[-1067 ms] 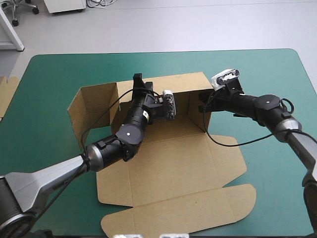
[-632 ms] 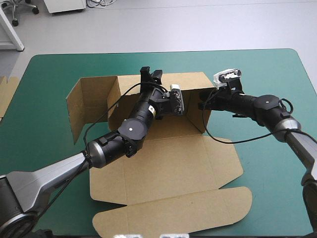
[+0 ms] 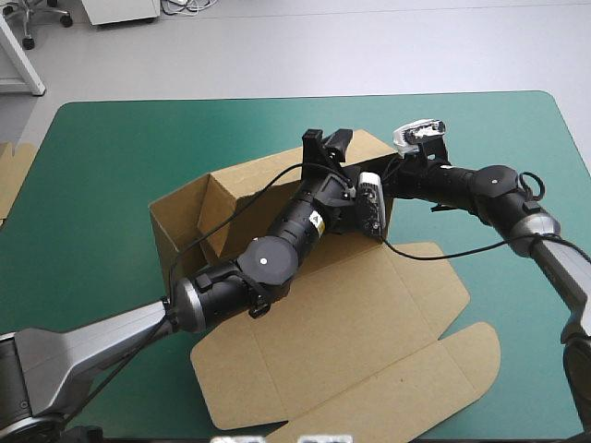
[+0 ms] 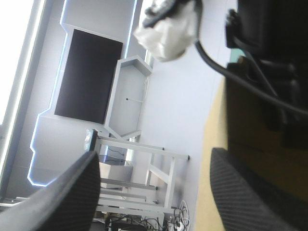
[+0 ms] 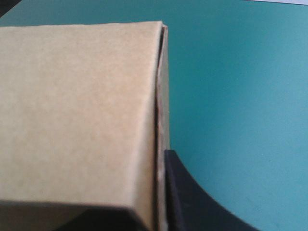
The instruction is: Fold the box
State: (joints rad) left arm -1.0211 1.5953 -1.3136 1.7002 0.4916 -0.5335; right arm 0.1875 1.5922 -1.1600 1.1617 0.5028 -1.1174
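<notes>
Black left gripper (image 3: 326, 140) fingers apart over far wall, nothing held | right gripper (image 3: 390, 177) clamped on far-right corner of brown box (image 3: 369, 305) | box at middle of table (image 3: 92, 166), lid panel flat nearside | step judged: walls being raised | next: far wall to be tucked, corner kept pinned

The table (image 3: 111, 157) carries a teal-green cover with rounded corners. One item rests directly on it: the box (image 3: 369, 314), a brown board sheet set askew to the table's edges. The base and lid panels lie flat toward the near edge (rear and left walls stand raised). More brown board (image 3: 11, 180) shows at the table's left edge.
</notes>
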